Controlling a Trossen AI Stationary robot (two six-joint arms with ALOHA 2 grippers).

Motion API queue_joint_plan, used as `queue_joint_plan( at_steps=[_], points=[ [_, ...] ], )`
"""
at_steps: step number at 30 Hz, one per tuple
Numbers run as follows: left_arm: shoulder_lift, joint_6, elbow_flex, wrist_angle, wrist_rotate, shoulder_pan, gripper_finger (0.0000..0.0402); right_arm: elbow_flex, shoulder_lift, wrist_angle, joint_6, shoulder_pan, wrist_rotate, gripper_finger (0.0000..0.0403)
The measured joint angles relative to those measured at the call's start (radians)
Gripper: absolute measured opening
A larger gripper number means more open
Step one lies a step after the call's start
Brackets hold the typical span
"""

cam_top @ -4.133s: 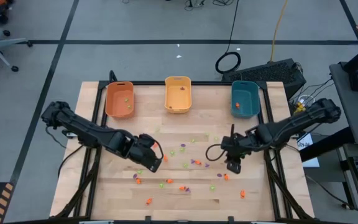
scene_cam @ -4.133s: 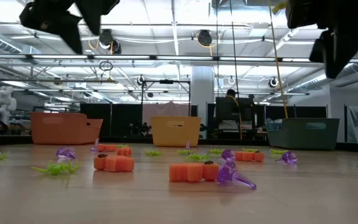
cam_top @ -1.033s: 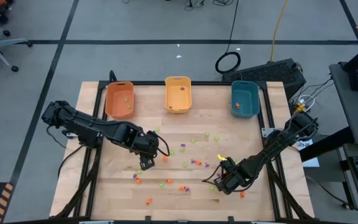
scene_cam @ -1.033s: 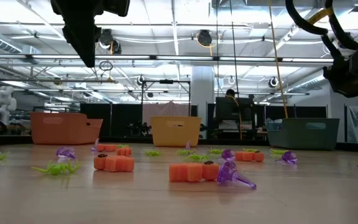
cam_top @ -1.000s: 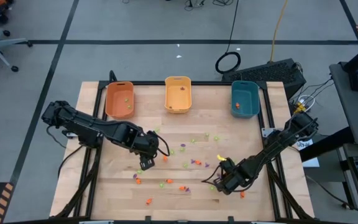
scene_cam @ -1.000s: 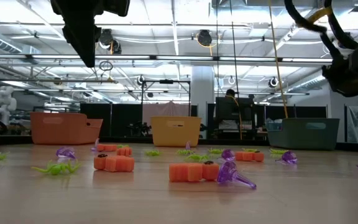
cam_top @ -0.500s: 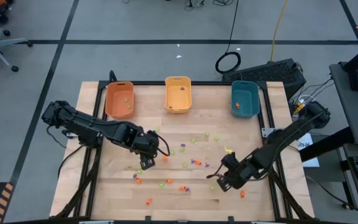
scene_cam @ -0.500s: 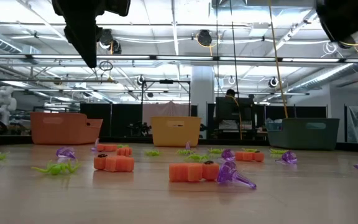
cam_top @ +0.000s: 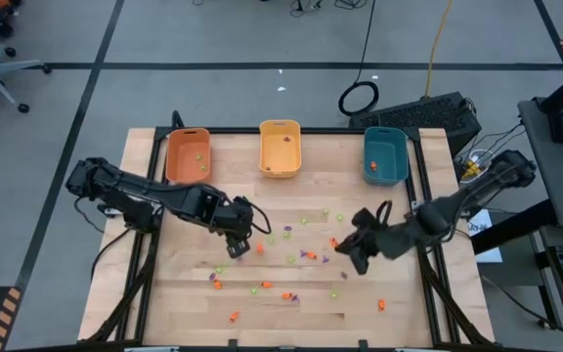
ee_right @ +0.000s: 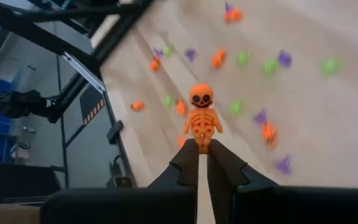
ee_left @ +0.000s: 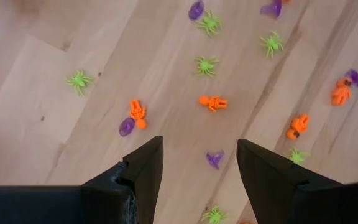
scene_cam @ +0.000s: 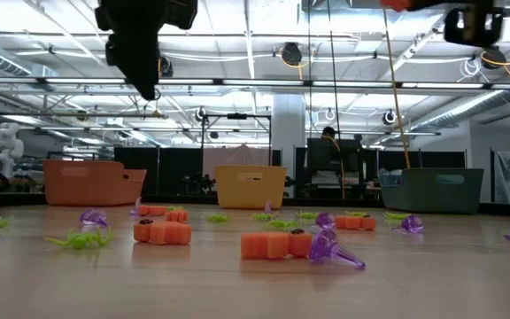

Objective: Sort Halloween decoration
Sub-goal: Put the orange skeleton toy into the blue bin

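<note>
Small orange, green and purple decorations (cam_top: 291, 259) lie scattered over the wooden table (cam_top: 399, 313); in the left wrist view they show as spiders and little figures (ee_left: 212, 102). My right gripper (cam_top: 344, 245) hangs above the table's right middle, shut on an orange skeleton figure (ee_right: 201, 114). My left gripper (cam_top: 238, 241) hovers open over the left middle, fingers pointing down, with nothing between them (ee_left: 197, 155). Orange (cam_top: 188, 156), yellow (cam_top: 281, 149) and teal (cam_top: 384, 156) bins stand along the far edge. My right gripper pinches the skeleton's legs (ee_right: 201, 140) between its two fingertips (ee_right: 188, 157). The figure stands out beyond the fingers, head away from the gripper, lifted clear of the table. The gripper slants downward toward the table's left.
The orange bin holds a few green pieces, the teal bin an orange one (cam_top: 370, 154). Black frame rails (cam_top: 428, 264) run along the table's sides. In the low view, orange blocks (scene_cam: 275, 244) and a purple piece (scene_cam: 333, 250) lie near the front.
My right gripper has risen from the table's near right part and gone toward the far edge, rolling and tipping toward level as it went. It has closed and carried the orange skeleton up clear of the table.
</note>
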Motion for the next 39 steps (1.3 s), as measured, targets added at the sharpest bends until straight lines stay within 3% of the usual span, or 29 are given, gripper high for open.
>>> queue_joint_plan(
  at_steps=[13,20,33,39],
  points=[
    [0.000,-0.180,0.058,0.094,0.008,0.034,0.0203,0.000,-0.249,0.050,-0.543,-0.188,-0.002,0.0000],
    [0.000,-0.123,0.112,0.273,0.001,0.056,0.0203,0.000,-0.358,0.049,-0.722,-0.273,-0.003,0.0000],
    [0.000,-0.099,0.159,0.495,-0.025,0.053,0.0203,0.000,-0.442,0.049,-0.727,-0.293,-0.029,0.0000],
    [0.000,-0.100,0.159,0.505,-0.024,0.048,0.0203,0.000,-0.440,0.049,-0.743,-0.293,-0.029,0.0000]
  ],
)
